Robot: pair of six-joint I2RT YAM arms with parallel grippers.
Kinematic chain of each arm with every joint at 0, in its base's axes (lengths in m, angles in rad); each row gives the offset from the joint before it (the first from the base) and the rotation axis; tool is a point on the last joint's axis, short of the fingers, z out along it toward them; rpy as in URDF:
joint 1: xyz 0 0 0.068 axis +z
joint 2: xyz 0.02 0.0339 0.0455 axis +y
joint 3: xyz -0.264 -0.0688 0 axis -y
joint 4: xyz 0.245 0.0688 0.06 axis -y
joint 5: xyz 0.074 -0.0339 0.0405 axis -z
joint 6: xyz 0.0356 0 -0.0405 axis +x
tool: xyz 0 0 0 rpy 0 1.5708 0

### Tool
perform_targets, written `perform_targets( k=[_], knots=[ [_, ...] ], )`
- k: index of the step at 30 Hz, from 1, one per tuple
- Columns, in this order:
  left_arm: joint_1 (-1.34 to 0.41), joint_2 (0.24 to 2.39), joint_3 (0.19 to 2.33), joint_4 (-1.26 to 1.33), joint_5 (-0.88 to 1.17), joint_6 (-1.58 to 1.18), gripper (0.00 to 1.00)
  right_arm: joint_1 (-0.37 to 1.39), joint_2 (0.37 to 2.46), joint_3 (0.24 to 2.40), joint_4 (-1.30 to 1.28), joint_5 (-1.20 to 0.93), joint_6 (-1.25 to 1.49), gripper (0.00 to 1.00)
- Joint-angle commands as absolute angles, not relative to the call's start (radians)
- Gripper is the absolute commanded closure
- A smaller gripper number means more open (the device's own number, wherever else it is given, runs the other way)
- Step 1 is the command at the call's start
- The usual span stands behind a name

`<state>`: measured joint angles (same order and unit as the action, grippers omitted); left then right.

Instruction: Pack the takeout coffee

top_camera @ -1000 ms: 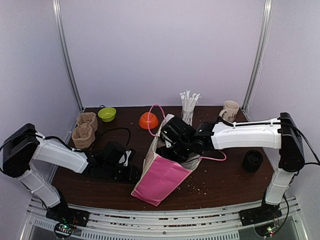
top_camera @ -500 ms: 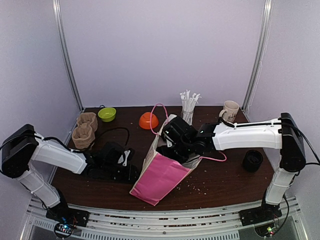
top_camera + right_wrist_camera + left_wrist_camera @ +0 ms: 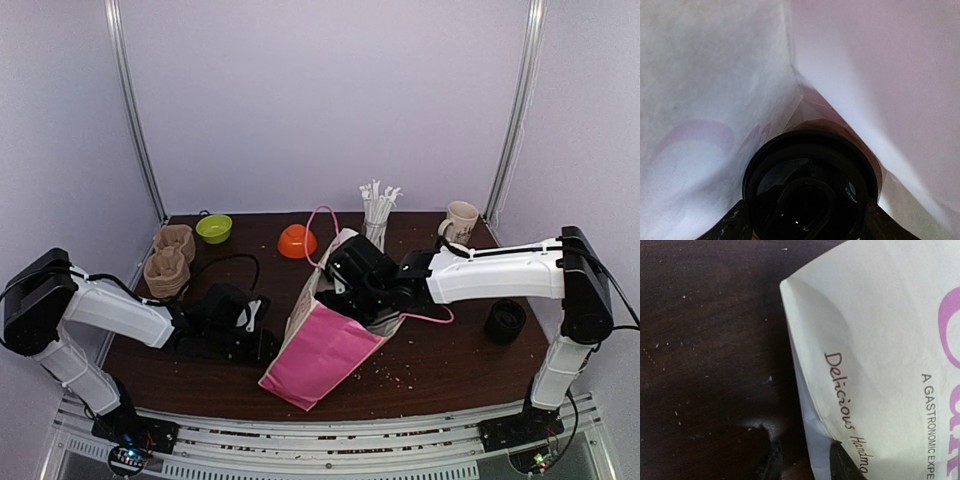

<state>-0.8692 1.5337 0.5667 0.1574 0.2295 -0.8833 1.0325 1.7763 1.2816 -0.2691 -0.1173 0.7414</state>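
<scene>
- The right pincer [image 3: 805, 227], clamped on the lidded takeout coffee [image 3: 810, 185], has eased a little deeper into the pink paper bag [image 3: 325, 350].
- The bag has tilted slightly further over near the worktop's middle.
- The left pincer [image 3: 807, 462] has barely shifted. Its fingers straddle the bag's lower edge, but I cannot tell whether they pinch it.
- The cup is inside the bag but not yet let go, so packing looks nearly done.
- The dark wooden worktop [image 3: 450, 370] carries a ceramic mug [image 3: 461, 220] at its far right corner, and a glass of straws [image 3: 378, 210] and an orange bowl [image 3: 297, 240] along the far edge.
- Pale lilac walls close it in.
</scene>
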Motion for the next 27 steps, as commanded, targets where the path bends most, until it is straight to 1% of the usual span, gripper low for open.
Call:
perform_targets(
  k=[1,4,8,14,16,19,22,24,27],
  knots=[
    [-0.875,1.569,0.562,0.18,0.266,-0.861,0.64,1.058,1.816,1.317,-0.217,-0.289,0.829,0.64],
    [-0.874,1.58,0.565,0.186,0.275,-0.859,0.64,1.066,1.862,1.316,-0.262,-0.295,0.815,0.64],
    [-0.874,1.574,0.57,0.177,0.272,-0.851,0.64,1.078,1.914,1.267,-0.26,-0.306,0.81,0.64],
    [-0.874,1.559,0.583,0.148,0.255,-0.835,0.64,1.082,1.941,1.244,-0.273,-0.29,0.793,0.64],
    [-0.875,1.557,0.586,0.141,0.252,-0.834,0.62,1.085,1.944,1.25,-0.298,-0.277,0.775,0.62],
    [-0.875,1.553,0.59,0.134,0.249,-0.828,0.59,1.089,1.954,1.259,-0.337,-0.261,0.749,0.58],
    [-0.874,1.546,0.594,0.124,0.245,-0.824,0.54,1.092,1.961,1.259,-0.36,-0.256,0.734,0.55],
    [-0.874,1.537,0.595,0.115,0.24,-0.823,0.51,1.094,1.96,1.25,-0.362,-0.252,0.73,0.55],
    [-0.874,1.52,0.591,0.103,0.231,-0.821,0.49,1.098,1.968,1.242,-0.363,-0.248,0.724,0.55]
  ],
)
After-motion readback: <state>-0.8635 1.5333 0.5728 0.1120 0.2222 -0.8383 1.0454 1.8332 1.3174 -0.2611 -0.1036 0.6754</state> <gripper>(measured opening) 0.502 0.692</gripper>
